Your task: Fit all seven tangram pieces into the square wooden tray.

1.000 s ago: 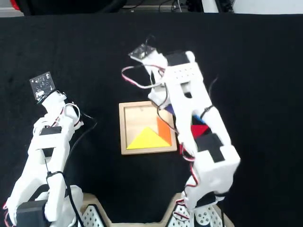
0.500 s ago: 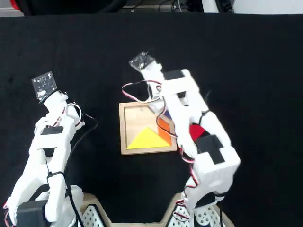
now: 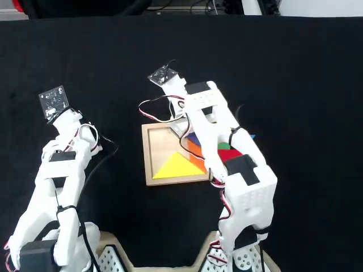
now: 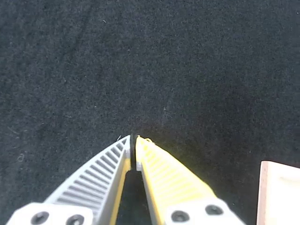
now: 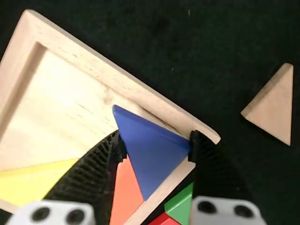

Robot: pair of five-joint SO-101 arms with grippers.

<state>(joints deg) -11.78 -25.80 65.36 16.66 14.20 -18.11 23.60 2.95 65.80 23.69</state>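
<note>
The square wooden tray (image 3: 148, 153) lies mid-table; its rim (image 5: 70, 56) is also in the right wrist view. A yellow triangle (image 3: 176, 166) and an orange piece (image 3: 197, 153) lie in it. My right gripper (image 5: 155, 140) grips a blue triangle (image 5: 147, 140), held tilted over the tray's corner beside the orange piece (image 5: 126, 190) and above the rim. Green (image 3: 223, 145) and red (image 3: 231, 154) pieces lie just outside the tray on its right. A plain wooden triangle (image 5: 274, 108) rests on the cloth beyond the tray. My left gripper (image 4: 132, 138) is shut and holds nothing, over bare cloth left of the tray (image 4: 281, 187).
A black cloth (image 3: 295, 85) covers the whole table. The right arm (image 3: 227, 147) stretches over the tray's right side and hides part of it. The left arm (image 3: 62, 164) stands at the left. The arm bases sit at the front edge.
The right arm has come down and slightly left with the blue triangle, over the tray's corner. The left arm has hardly moved.
</note>
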